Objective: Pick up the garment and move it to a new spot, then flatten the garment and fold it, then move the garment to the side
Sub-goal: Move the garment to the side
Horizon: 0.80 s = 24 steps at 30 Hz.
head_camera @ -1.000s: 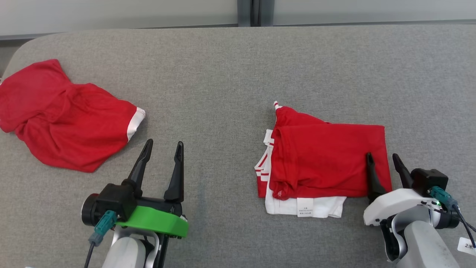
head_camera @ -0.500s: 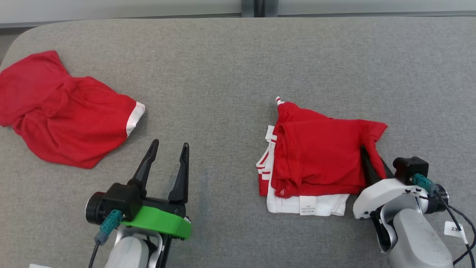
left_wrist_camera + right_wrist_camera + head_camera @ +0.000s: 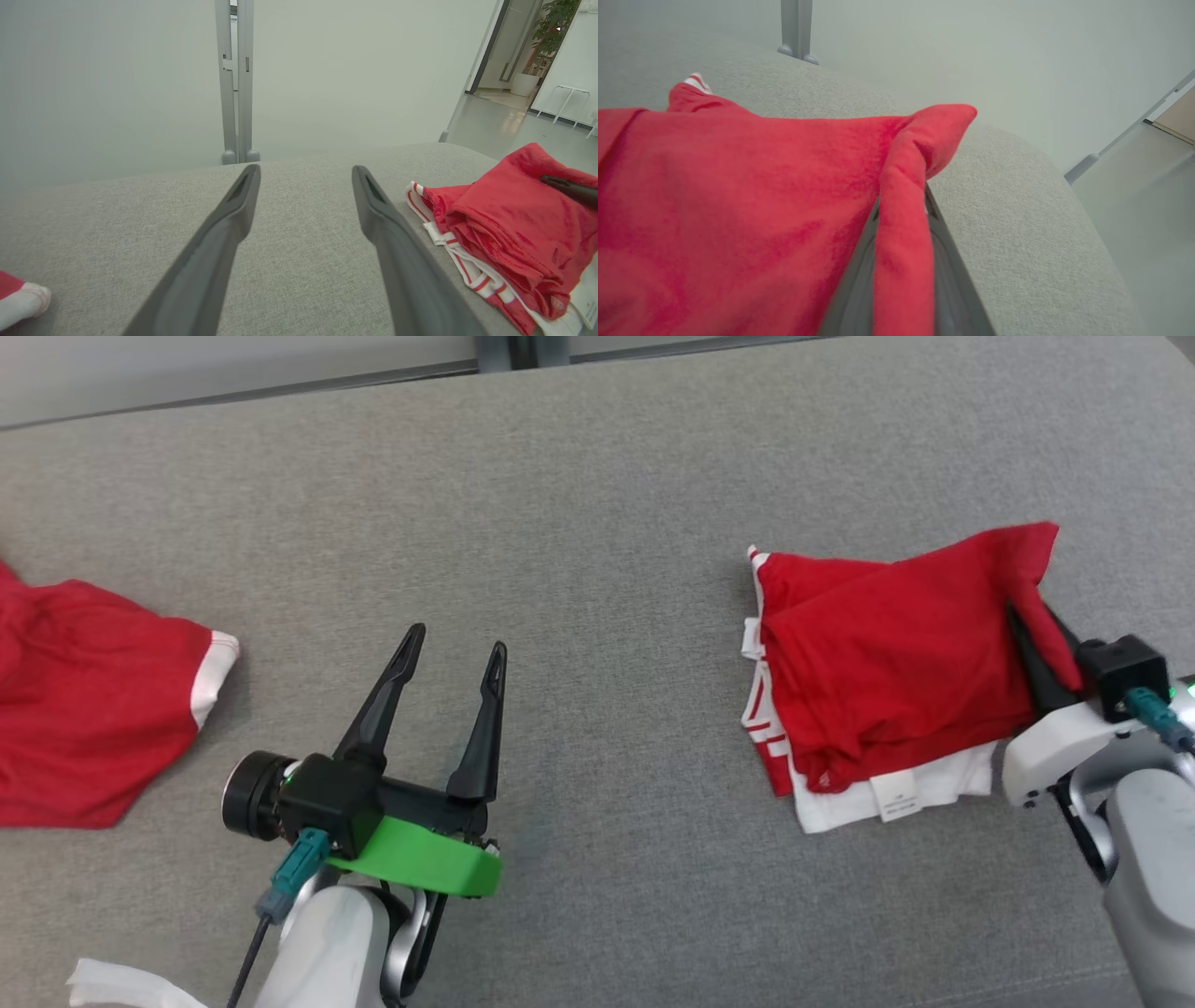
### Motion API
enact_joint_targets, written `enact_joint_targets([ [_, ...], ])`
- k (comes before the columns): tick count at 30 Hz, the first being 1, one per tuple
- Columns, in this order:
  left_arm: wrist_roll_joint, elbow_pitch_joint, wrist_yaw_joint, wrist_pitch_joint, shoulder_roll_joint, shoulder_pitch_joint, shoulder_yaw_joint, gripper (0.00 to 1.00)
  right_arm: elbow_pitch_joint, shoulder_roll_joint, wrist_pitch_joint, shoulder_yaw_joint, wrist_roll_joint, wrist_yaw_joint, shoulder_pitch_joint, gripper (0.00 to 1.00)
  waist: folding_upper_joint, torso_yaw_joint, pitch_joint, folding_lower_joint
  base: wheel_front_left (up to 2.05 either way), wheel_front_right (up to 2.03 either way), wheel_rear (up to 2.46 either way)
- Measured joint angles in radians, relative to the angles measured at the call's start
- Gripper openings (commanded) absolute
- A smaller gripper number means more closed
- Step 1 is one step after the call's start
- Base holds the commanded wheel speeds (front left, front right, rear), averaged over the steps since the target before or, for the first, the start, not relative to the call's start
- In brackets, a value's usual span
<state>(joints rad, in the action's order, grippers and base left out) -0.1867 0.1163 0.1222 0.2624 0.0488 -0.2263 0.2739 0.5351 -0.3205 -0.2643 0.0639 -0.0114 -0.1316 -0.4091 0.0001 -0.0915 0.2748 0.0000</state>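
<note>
The garment (image 3: 887,653) is a folded red piece with white trim and a white label, lying at the right of the grey table (image 3: 597,523). My right gripper (image 3: 1032,621) is shut on its right edge, and the pinched corner stands up in a peak. In the right wrist view the red cloth (image 3: 738,210) runs between the fingers of the right gripper (image 3: 903,205). My left gripper (image 3: 457,639) hovers open over bare table, well left of the garment. The left wrist view shows the left gripper (image 3: 304,170) open, with the garment (image 3: 504,224) to its right.
A second red garment (image 3: 84,709) with a white cuff lies crumpled at the far left. A white scrap (image 3: 121,985) shows at the bottom left corner. The table's rounded right edge (image 3: 1064,186) is just beyond the held corner, with floor past it.
My right gripper has shut on the garment's right edge and drawn it up and to the right. The head camera has turned, shifting the whole picture. The left gripper stays open.
</note>
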Motion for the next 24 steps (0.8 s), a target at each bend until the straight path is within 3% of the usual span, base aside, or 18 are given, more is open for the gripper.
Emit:
enact_joint_targets([
  [11,0.036,-0.051,0.006,0.000,0.062,-0.089,0.063,1.00,0.076,-0.176,0.000,-0.046,-0.033,0.000,-0.176,0.00,0.0000,-0.090,0.156,0.0000,0.00,0.00,0.00],
  [24,0.038,-0.089,0.007,0.000,0.126,-0.137,0.094,1.00,0.149,-0.238,0.000,-0.202,-0.188,0.000,-0.284,0.00,0.0000,-0.117,0.314,0.0001,0.00,0.00,0.00],
])
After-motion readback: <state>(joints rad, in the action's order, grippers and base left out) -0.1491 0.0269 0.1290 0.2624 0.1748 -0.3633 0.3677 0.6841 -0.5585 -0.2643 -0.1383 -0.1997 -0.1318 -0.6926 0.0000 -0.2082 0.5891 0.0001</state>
